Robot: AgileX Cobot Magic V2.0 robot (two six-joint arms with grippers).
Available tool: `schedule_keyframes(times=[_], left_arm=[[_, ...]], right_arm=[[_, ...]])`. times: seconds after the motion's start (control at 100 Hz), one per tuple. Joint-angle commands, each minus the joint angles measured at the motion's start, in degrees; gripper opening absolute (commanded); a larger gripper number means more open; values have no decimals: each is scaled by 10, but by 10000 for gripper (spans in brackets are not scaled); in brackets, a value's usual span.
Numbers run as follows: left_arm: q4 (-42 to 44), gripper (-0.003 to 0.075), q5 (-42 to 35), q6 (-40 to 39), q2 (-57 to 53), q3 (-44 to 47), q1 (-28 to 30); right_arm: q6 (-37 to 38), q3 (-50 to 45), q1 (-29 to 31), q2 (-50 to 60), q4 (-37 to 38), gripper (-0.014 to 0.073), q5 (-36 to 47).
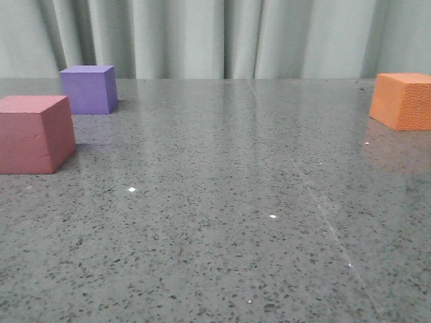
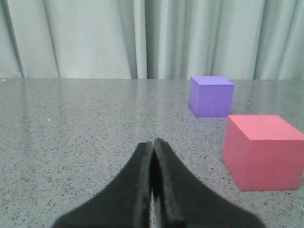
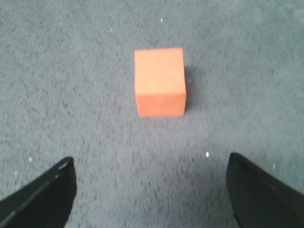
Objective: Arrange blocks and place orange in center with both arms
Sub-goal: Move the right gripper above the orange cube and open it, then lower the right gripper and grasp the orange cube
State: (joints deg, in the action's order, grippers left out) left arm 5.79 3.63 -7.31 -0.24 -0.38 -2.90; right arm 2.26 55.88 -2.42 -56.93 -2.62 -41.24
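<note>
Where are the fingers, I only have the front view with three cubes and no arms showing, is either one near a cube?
Observer: The right gripper is open, its fingers spread with the orange cube ahead between them, not touching it.
Operator: And the left?
Observer: The left gripper is shut, fingers pressed together and holding nothing.
Operator: What does it face?
Observer: The purple cube and pink-red cube lie ahead of it, off to one side, the pink-red one closer.
</note>
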Motion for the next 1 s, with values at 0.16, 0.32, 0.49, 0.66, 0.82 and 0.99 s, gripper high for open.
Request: schedule_keyframes(times=[0.16, 0.32, 0.49, 0.66, 0.82, 0.99], left_arm=[[-5, -19, -44, -1, -19, 32, 1], [-5, -19, -44, -1, -19, 32, 1], [-5, -19, -44, -1, -19, 32, 1], [-5, -19, -44, -1, -19, 32, 1], [-5, -19, -44, -1, -19, 32, 1], [-5, -19, -44, -1, -19, 32, 1]], right_arm=[[-37, 152, 2, -133, -2, 636, 3], [-49, 219, 2, -215, -2, 636, -16], [-50, 243, 3, -272, -2, 636, -19], [-50, 244, 3, -305, -2, 636, -17], [-51, 244, 4, -326, -2, 636, -9], [-51, 244, 4, -346, -2, 636, 1]])
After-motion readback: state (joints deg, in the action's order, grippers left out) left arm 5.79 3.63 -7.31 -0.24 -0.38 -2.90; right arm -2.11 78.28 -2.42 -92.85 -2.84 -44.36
